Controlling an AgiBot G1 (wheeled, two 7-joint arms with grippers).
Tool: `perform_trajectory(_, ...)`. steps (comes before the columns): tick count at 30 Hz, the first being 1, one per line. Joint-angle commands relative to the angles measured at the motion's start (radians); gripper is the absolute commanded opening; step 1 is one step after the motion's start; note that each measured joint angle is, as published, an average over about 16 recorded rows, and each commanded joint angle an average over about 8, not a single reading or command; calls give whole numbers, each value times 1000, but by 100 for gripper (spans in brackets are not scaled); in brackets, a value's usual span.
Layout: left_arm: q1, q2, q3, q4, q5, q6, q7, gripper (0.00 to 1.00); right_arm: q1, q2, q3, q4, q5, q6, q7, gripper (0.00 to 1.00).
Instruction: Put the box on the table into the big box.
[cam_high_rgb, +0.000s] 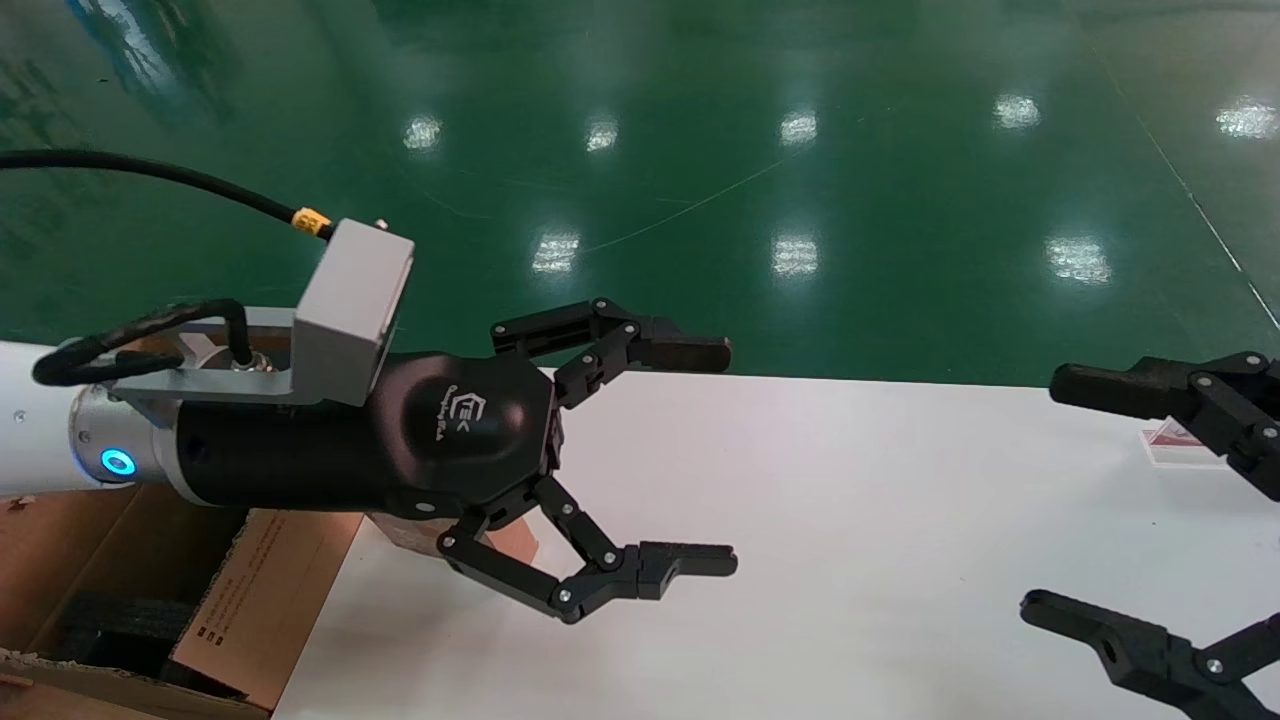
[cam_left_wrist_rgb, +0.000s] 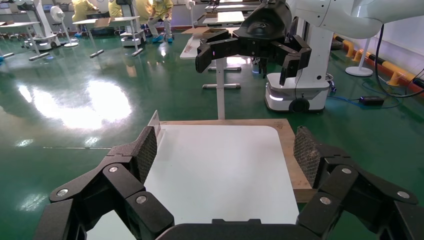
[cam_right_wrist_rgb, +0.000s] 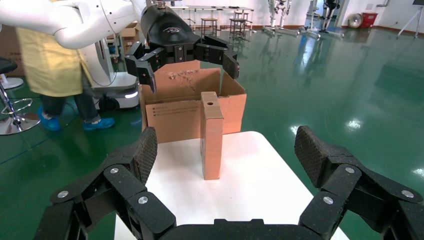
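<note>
The left claw hangs above the white table with its two fingers spread wide and nothing between them. The small box stands upright on its narrow end, near the table edge that faces the big box.

I think the main danger is a push. The box is tall and thin on a small base, so one finger touching it early could tip it over, or slide it off the edge beside the big box.

In the right wrist view, the left claw is above the box and a little behind it, over the torn flaps, not touching. From the head view only a brown corner shows under the claw body.

The right claw waits at the far side of the table, also spread and empty.
</note>
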Motion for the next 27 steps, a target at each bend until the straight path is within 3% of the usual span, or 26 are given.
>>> perform_trajectory(1, 0, 0, 0, 0, 0, 0, 0, 100, 0, 0, 0, 0, 0, 0, 0, 100)
perform_trajectory(27, 0, 0, 0, -1, 0, 0, 0, 100, 0, 0, 0, 0, 0, 0, 0, 100)
